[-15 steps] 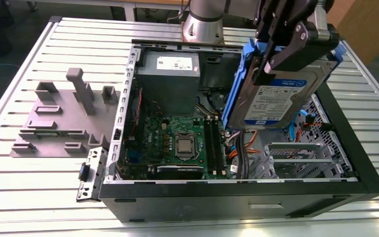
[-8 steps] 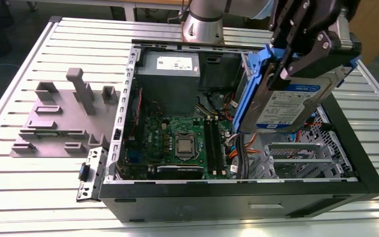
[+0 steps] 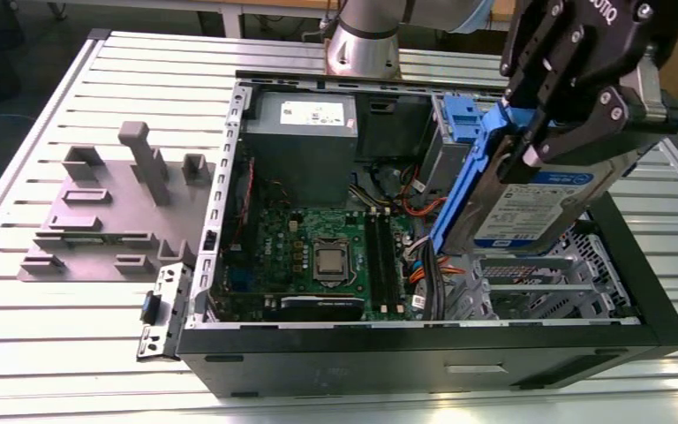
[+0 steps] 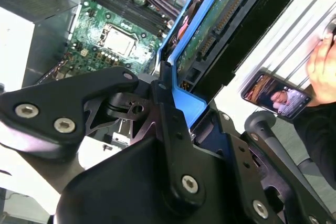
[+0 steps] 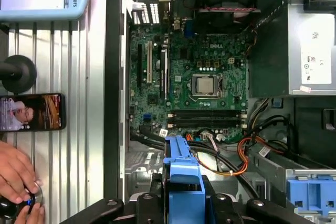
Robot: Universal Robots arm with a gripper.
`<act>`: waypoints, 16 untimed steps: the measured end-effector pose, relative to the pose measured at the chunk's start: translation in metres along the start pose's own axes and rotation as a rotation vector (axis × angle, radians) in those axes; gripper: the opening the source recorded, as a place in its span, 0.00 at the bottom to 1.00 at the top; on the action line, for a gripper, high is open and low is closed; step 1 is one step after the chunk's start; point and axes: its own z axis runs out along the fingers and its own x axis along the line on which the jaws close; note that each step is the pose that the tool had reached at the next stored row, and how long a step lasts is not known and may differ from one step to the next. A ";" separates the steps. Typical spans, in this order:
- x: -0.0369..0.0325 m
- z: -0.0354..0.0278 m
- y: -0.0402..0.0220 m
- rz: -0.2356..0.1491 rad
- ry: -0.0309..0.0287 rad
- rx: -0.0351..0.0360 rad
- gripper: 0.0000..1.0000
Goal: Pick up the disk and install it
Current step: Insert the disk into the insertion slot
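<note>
The disk [image 3: 525, 205] hangs tilted over the exterior view's right part of the open computer case [image 3: 433, 340]. It is silver with a white-and-blue label and blue carrier rails. My gripper [image 3: 551, 146] is shut on its upper end, and the lower end hangs over the metal drive cage [image 3: 539, 287] without touching it. In the second wrist view the disk [image 4: 218, 22] shows its green circuit side and blue rail, clamped between my black fingers [image 4: 167, 90]. The first wrist view has the disk's blue carrier [image 5: 181, 174] poking out above the motherboard [image 5: 194, 77].
A grey power supply box [image 3: 304, 132] with a white sticker sits at the case's back. A blue latch [image 3: 463, 115] stands beside it. A grey fixture [image 3: 109, 208] lies on the slatted table. A phone [image 5: 32, 112] and a person's hand [image 5: 16, 169] are beside the case.
</note>
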 end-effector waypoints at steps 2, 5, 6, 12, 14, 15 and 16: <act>0.0016 0.0006 -0.0037 0.000 -0.0001 0.0000 0.36; 0.0030 0.0012 -0.0095 0.000 0.0000 0.0000 0.36; 0.0032 0.0015 -0.0117 0.000 -0.0001 0.0000 0.36; 0.0031 0.0039 -0.0237 -0.002 0.0003 0.0000 0.36; 0.0031 0.0049 -0.0260 -0.005 0.0003 0.0000 0.36; 0.0031 0.0053 -0.0273 -0.005 0.0002 0.0000 0.36; 0.0030 0.0058 -0.0288 -0.005 0.0002 0.0000 0.36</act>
